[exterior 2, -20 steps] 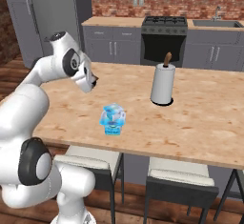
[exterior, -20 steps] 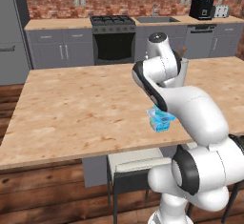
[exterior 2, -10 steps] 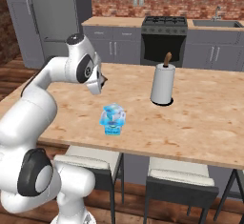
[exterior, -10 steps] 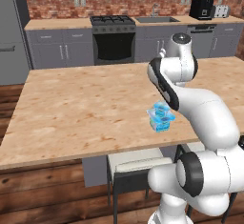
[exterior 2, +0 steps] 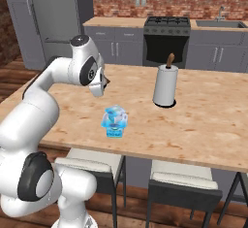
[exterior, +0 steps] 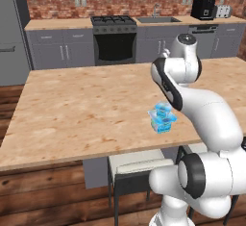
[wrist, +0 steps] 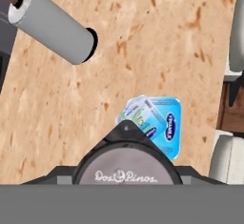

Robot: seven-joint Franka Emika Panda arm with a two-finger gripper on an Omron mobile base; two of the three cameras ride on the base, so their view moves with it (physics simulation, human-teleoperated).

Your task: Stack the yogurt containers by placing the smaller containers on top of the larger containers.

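- The gripper [exterior 2: 103, 83] hangs over the left part of the wooden counter [exterior 2: 208, 130]. In the hand view its jaws stand fairly wide, and they seem to be clamped on the sides of the tiny dark round cup [wrist: 126, 158].
- That cup has a flat printed top and looks sealed, so I cannot tell what is in it. I judge it light and fairly stiff, with smooth sides that could slip. A hold across its widest part, with only gentle pressure, suits it best.
- Just right of the gripper and below it, near the front edge of the counter, stands the squarish light-blue tub [exterior 2: 113, 130]. The small translucent blue cup [exterior 2: 115, 113] sits on its lid, slightly skewed.
- Both carry printed foil tops and their contents are hidden. The stack is probably light and easy to knock over. The top cup's lid is a small landing spot, so the dark cup needs to come down level and centred.
- Further right, well apart from the stack, the white paper roll [exterior 2: 165, 87] stands upright on its holder.
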